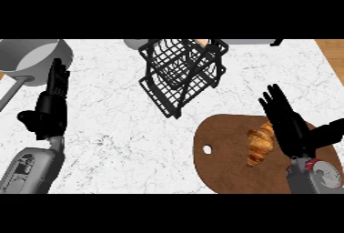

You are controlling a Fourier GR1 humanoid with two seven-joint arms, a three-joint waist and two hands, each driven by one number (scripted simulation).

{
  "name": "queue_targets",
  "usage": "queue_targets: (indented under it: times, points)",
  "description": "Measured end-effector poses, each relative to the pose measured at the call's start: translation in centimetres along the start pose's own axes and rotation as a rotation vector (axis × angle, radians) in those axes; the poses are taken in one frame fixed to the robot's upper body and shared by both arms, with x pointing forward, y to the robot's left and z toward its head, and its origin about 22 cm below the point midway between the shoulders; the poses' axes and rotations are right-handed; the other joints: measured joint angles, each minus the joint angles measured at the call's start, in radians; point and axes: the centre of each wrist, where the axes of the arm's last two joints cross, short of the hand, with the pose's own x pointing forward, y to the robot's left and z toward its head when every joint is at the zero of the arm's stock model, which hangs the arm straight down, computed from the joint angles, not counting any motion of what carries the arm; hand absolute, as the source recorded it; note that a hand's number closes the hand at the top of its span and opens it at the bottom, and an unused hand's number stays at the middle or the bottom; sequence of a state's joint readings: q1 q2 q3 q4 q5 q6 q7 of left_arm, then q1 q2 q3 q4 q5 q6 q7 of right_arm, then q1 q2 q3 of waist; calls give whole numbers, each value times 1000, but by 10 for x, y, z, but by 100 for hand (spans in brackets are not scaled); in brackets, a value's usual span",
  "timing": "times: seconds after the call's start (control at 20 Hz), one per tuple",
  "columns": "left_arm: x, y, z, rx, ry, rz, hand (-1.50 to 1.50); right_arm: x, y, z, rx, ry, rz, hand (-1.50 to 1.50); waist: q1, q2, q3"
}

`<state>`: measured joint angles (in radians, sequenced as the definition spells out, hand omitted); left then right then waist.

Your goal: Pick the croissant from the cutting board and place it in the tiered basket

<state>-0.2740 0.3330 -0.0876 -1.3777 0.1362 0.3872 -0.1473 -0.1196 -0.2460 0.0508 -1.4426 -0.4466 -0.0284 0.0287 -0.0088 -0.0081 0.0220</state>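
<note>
A golden-brown croissant (260, 144) lies on the brown wooden cutting board (225, 157) at the lower right. My right hand (290, 125) hovers over the croissant's right side with fingers straight and thumb spread, open, hiding part of the pastry. The black wire tiered basket (180, 75) stands at the top centre of the marble counter, well beyond the board. My left hand (51, 103) rests at the left edge, fingers straight and pointing up, open and holding nothing.
A grey saucepan (28, 55) with a long handle (11, 95) sits at the top left, just beyond my left hand. A grey object (138, 43) shows behind the basket. The counter's wooden edge (331, 50) runs along the top right.
</note>
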Motion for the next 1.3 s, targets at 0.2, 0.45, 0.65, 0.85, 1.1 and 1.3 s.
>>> queue_targets:
  times: [0.2, 0.45, 0.65, 0.85, 1.1, 1.3]
  points:
    - [-4, 1, 7, -69, 81, 4, 0, 22, 20, -8, -89, -168, 108, 150, 5, 1, -15]
    - [-21, 6, 25, -137, 235, 21, 0, 28, -10, -3, -467, -233, 332, -150, -31, 7, -33]
    - [-28, 8, 37, -194, 318, 56, 0, 7, -10, 6, -821, -241, 373, -150, -19, 3, -31]
    - [-24, 16, 38, -242, 344, 69, 0, -10, 7, 14, -962, -267, 521, -150, 1, 1, -31]
    - [-21, 19, 40, -263, 359, 75, 0, -37, -9, 39, -987, -138, 748, -150, -1, 2, -39]
    - [-17, 23, 38, -273, 354, 71, 0, -50, -18, 55, -919, 50, 863, -150, 13, 6, -48]
